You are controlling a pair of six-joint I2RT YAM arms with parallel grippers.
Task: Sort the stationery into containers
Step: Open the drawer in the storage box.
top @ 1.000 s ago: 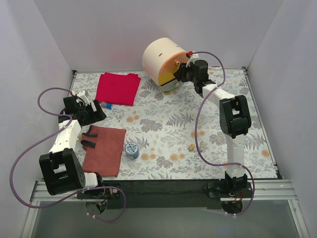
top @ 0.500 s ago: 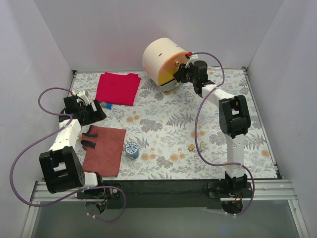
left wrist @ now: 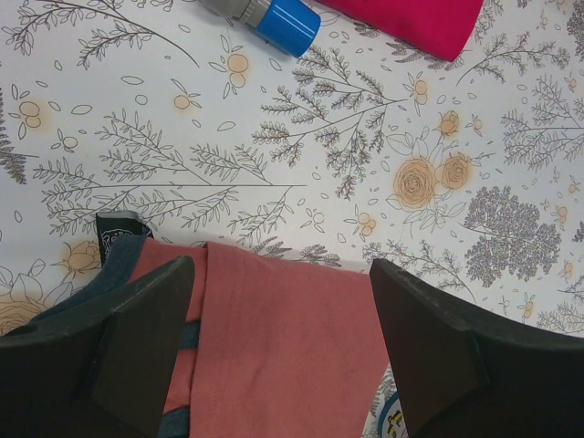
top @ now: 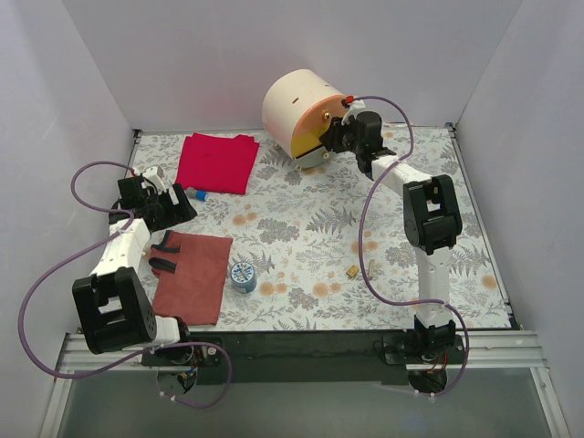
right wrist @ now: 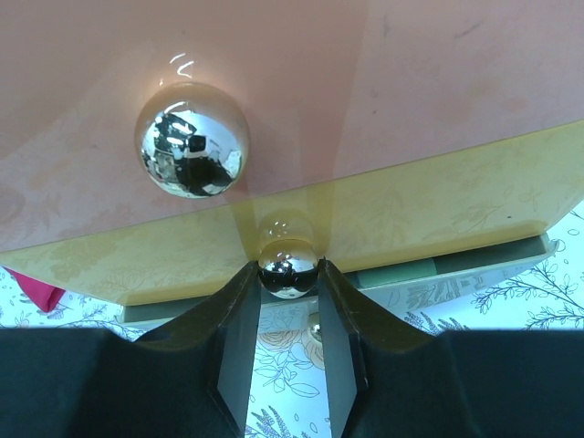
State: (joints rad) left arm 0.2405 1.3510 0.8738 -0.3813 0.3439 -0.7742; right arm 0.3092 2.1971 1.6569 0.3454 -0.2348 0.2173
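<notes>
Stretches the right arm far forward, elbow bent midway, forearm angled left toward the cabinet (top: 294, 102). Clamps the right pincer (right wrist: 288, 270) on the yellow drawer's knob (right wrist: 288, 263), one finger touching it on each side. Faces the yellow drawer (right wrist: 429, 214) straight ahead of that pincer, with the orange drawer (right wrist: 383, 73) and its bigger knob (right wrist: 192, 139) above and the green drawer (right wrist: 456, 266) just below.

Folds the left arm short along the left side, wrist tipped down at the table (top: 301, 228). Hangs the left pincer (left wrist: 281, 274) with fingers wide apart, gripping nothing, over the far edge of the rust cloth (left wrist: 283, 347). Has a blue-capped pen (left wrist: 286, 20) ahead of those fingers, beside the red cloth (left wrist: 411, 18), and a dark item (left wrist: 119, 239) under one finger, kind unclear. Has the round blue tub behind and right of the left pincer, just off the rust cloth, and the tan blocks (top: 351, 271) well behind the right pincer.
</notes>
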